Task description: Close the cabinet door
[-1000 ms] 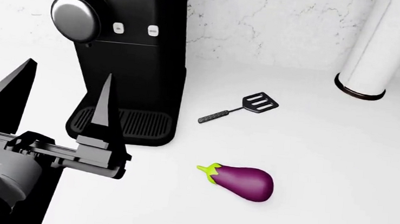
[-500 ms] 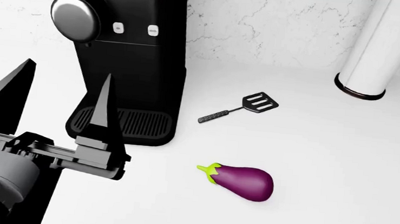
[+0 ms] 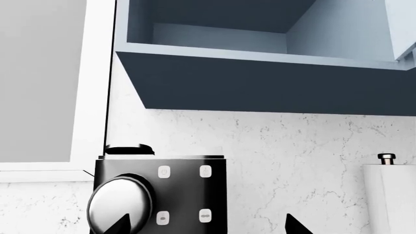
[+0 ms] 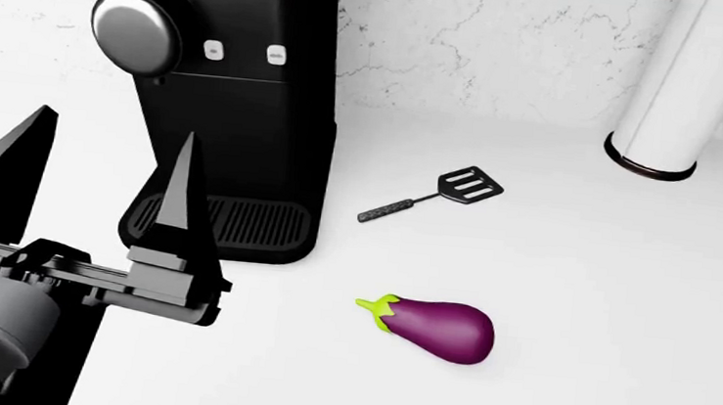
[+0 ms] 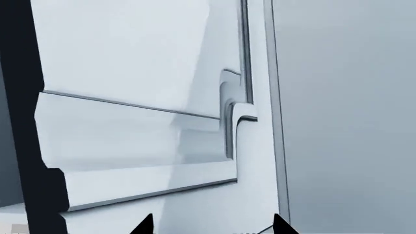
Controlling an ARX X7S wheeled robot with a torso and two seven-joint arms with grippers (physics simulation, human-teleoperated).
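A: How was the light? 
B: Bright and even, with no single source to be found. The white counter (image 4: 590, 281) was close to washed out, and the eggplant (image 4: 436, 328) and spatula (image 4: 431, 198) cast almost no shadow. 
A: Any glare? 
B: Only a soft highlight on the coffee machine's (image 4: 233, 103) chrome knob (image 4: 137, 34). 
A: Sharpness? 
B: Crisp throughout, no blur, no bending at the edges. The cabinet's (image 3: 260, 73) underside was dark; the right wrist view was pale, low-contrast grey.

Cabinet door (image 3: 406, 29) mostly off-frame.
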